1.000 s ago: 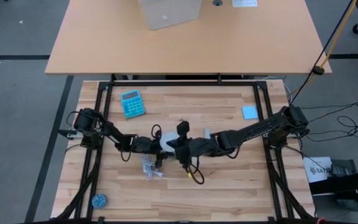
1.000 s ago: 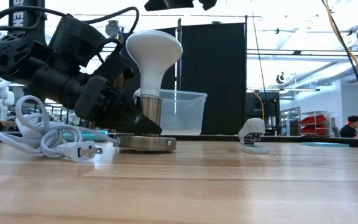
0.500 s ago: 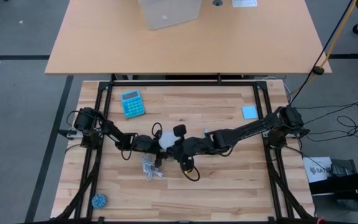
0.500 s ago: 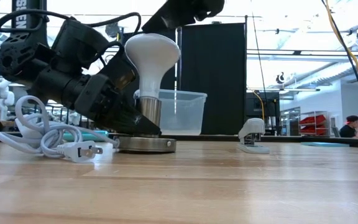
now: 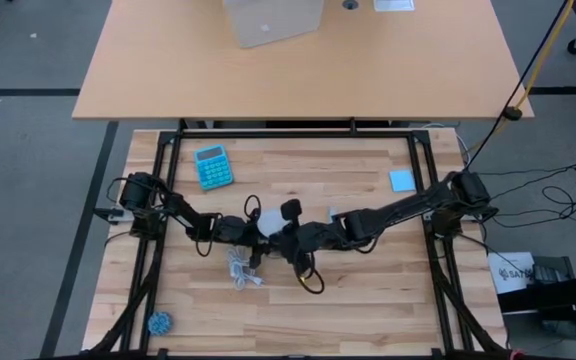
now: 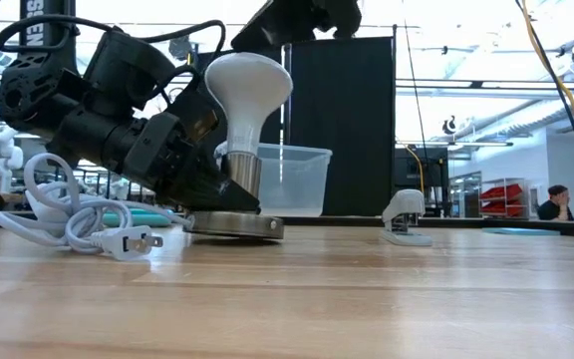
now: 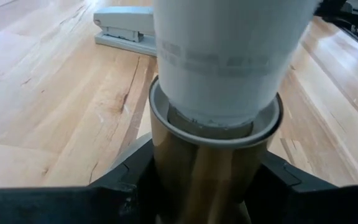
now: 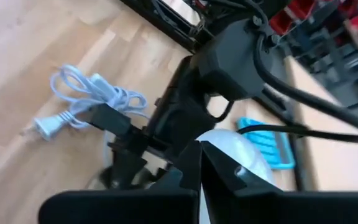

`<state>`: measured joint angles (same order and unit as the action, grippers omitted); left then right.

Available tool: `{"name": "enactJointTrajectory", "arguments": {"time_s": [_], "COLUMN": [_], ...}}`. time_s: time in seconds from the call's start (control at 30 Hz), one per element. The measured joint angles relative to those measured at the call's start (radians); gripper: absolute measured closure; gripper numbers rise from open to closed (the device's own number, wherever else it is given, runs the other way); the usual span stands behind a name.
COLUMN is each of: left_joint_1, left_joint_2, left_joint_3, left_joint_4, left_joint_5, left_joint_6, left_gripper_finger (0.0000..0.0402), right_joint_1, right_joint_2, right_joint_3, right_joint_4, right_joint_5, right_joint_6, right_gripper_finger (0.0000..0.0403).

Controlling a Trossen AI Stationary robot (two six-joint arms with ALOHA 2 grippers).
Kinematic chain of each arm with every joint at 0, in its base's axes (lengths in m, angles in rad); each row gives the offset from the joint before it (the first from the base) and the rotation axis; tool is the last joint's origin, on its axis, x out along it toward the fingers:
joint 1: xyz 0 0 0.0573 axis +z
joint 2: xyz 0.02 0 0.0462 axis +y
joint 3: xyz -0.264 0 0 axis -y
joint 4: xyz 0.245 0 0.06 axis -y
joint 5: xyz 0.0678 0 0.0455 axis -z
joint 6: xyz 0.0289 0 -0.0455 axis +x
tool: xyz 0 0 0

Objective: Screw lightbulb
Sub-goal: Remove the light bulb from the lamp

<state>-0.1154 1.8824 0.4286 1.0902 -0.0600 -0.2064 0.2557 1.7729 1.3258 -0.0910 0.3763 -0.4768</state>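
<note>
Both grippers crowd the lightbulb [image 6: 246, 95] — elsewhere open.

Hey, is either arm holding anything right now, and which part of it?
The left gripper clamps the socket around its metal collar, below the lightbulb. The right gripper is above the bulb; contact unclear.

Grey floor [image 5: 28, 180]; pale wooden desk [image 5: 298, 75] beyond table; black curtain [image 6: 342, 125], bright ceiling lights, seemingly workshop.

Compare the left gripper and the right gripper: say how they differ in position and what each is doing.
The left gripper sits low by the table, its fingers clamped on the metal socket below the lightbulb. The right gripper hangs above the lightbulb's dome, and whether it touches is unclear. In the high view the left gripper reaches in from the left, the right gripper from the right. Both meet at the lightbulb.
</note>
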Motion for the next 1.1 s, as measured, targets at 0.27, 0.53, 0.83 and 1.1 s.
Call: {"name": "enactJointTrajectory", "arguments": {"time_s": [0.27,0.53,0.83,1.1], "left_joint_1": [0.0,-0.001,-0.001,-0.001], "left_joint_2": [0.0,0.0,0.0,0.0], "left_joint_3": [0.001,0.001,0.0,0.001], "left_joint_4": [0.0,-0.003,-0.012,-0.002], "left_joint_5": [0.003,0.003,0.007,0.007], "left_joint_6": [0.002,0.005,0.033,0.024], "left_gripper_finger": [0.0226,0.0226,0.0226,0.0226], "right_joint_1": [0.017,-0.026,-0.033,-0.003], "right_joint_2": [-0.06,-0.042,0.017,-0.055], "right_joint_3": [0.001,0.005,0.008,0.001], "right_joint_4": [0.155,0.002,-0.086,0.064], "right_joint_5": [0.205,0.104,0.031,0.262], "right_joint_6": [-0.18,-0.077,0.052,-0.148], "right_gripper_finger": [0.0403,0.0403,0.0403,0.0403]}}
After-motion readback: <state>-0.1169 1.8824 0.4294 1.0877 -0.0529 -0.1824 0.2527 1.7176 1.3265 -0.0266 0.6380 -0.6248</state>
